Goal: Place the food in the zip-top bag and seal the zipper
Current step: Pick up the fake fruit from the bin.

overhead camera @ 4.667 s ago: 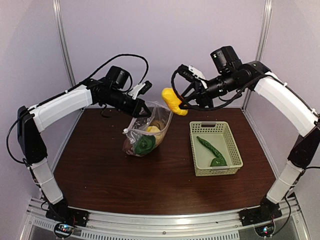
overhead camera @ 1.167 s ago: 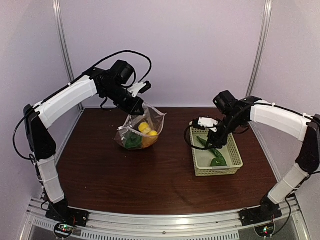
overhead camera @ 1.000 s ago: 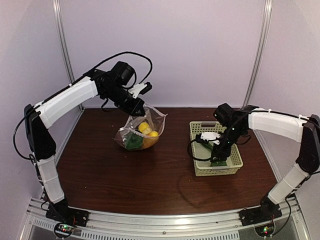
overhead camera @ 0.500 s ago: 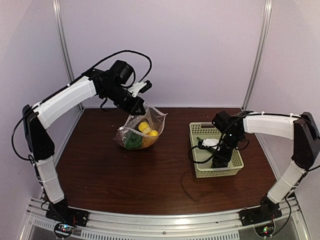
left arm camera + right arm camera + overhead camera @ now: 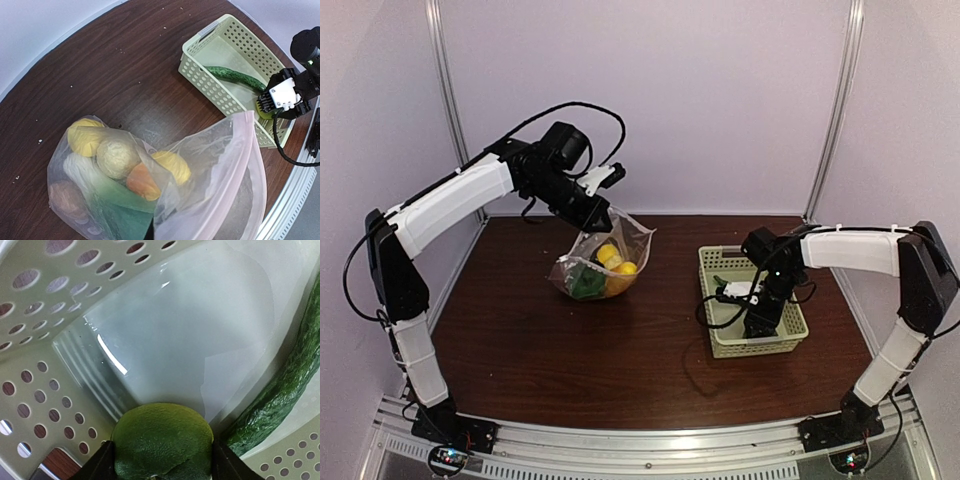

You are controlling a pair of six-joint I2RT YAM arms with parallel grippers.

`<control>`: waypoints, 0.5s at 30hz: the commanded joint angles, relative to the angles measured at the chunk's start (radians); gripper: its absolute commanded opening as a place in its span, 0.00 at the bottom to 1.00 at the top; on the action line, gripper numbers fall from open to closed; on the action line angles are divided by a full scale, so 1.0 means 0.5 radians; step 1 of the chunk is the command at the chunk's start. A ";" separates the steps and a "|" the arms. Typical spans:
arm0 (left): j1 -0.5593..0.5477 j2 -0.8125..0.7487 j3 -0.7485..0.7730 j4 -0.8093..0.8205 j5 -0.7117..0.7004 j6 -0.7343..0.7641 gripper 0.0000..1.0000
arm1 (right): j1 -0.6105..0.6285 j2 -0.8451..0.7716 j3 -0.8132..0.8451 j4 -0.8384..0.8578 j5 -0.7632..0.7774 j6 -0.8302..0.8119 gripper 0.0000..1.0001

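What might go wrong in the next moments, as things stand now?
1. The right end effector grips the round green pepper beside the cucumber in the basket corner; lifting may nudge either.
2. The left end effector holds the zip-top bag by one edge only; slack plastic could block the pepper going in.

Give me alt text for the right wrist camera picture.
The right gripper grips a round green toy pepper in a corner of the pale green lattice basket. A long green cucumber lies beside it on the right, also in the basket.
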 commanded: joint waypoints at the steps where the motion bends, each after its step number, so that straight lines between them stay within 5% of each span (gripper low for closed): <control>1: -0.011 -0.058 -0.015 0.086 0.029 0.009 0.00 | -0.017 0.013 0.015 -0.033 0.084 0.032 0.54; 7: -0.011 -0.059 -0.016 0.087 0.037 0.007 0.00 | -0.019 -0.077 0.160 -0.110 0.070 0.011 0.38; 15: -0.011 -0.059 -0.036 0.120 0.053 0.007 0.00 | -0.021 -0.297 0.478 -0.207 -0.272 -0.049 0.37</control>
